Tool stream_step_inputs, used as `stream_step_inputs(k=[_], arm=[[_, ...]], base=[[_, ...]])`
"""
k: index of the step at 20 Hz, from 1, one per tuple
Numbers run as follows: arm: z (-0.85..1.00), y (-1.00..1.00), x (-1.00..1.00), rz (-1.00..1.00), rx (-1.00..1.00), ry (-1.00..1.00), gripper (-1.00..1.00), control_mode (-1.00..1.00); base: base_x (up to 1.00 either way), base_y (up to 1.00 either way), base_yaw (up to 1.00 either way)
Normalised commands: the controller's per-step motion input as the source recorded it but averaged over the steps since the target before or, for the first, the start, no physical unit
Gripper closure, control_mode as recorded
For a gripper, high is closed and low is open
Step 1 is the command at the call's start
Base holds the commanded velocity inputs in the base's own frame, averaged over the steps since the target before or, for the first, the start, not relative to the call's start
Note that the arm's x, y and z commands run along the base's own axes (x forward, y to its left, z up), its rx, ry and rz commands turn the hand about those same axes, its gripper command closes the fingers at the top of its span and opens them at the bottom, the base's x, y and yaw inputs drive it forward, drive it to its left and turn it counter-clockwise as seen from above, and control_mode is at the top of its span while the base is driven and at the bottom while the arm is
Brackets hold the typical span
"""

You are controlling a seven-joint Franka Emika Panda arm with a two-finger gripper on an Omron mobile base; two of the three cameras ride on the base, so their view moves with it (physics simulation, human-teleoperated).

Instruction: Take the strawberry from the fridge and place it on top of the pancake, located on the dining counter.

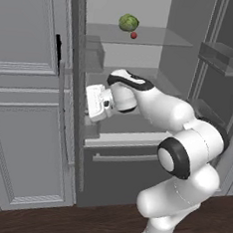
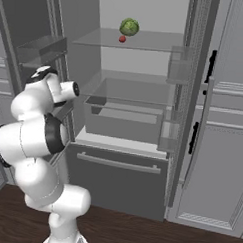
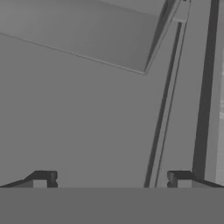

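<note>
Left base view has my pincer [image 1: 92, 102] wide open, holding nothing, down at the mid shelf of the tall dark grey fridge [image 1: 135, 155]. The tiny red strawberry [image 1: 133, 35] sits well above it on the top glass shelf [image 1: 160, 38], probably light, soft and easily bruised, so I'd pinch its sides gently. The green leafy ball [image 1: 128, 22] just beside it crowds the reach.
</note>
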Motion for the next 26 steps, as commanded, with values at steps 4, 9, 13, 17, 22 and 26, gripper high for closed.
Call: stream_step_inputs(k=[4,9,13,17,22,26], arm=[[0.0,0.35,0.0,0.0,0.0,0.0,-1.0,-1.0],[0.0,-0.28,0.0,-0.01,0.0,0.0,-1.0,-1.0],[0.0,-0.83,0.0,-0.01,0.0,0.0,-1.0,-1.0],[0.08,-0.82,0.0,0.0,-0.32,-0.04,-1.0,-1.0],[0.02,-0.99,-0.14,0.0,-0.68,-0.05,-1.0,-1.0],[0.0,-1.0,-0.79,0.13,-0.73,-0.23,-1.0,-1.0]], base=[[0.0,0.0,0.0],[0.0,0.0,0.0],[0.0,0.0,0.0],[0.0,0.0,0.0],[0.0,0.0,0.0],[0.0,0.0,0.0]])
